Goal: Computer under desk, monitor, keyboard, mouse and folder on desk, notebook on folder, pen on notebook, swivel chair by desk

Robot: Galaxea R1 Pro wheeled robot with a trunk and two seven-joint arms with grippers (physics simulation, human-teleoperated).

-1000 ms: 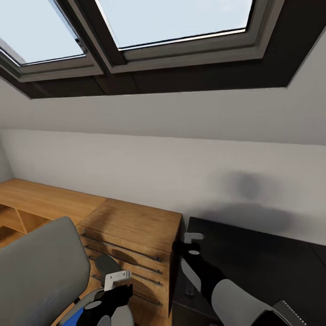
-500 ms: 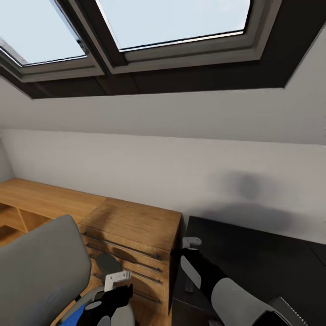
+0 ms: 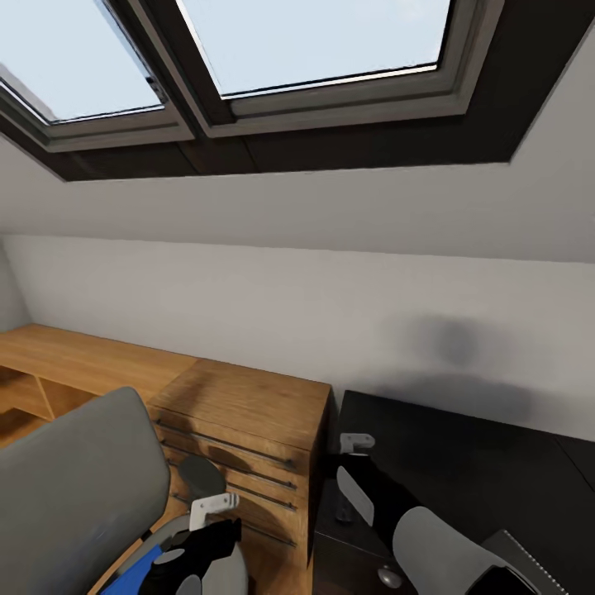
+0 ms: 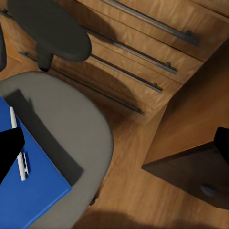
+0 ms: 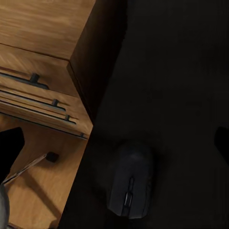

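While my right pincer [image 5: 114,138] hovers with jaws wide, the mouse [image 5: 130,181] lies just beneath it on the desk [image 5: 181,71]. My left pincer [image 4: 112,148], also wide, hangs over the folder [image 4: 28,186] and pen [image 4: 18,145].

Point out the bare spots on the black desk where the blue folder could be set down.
The desk is bare from the wall down to the mouse, with open black top beyond it in the right wrist view. It gets tight at the near right corner, by the ribbed grey edge, and along the left edge beside the wooden drawer chest. The folder lies on the chair seat.
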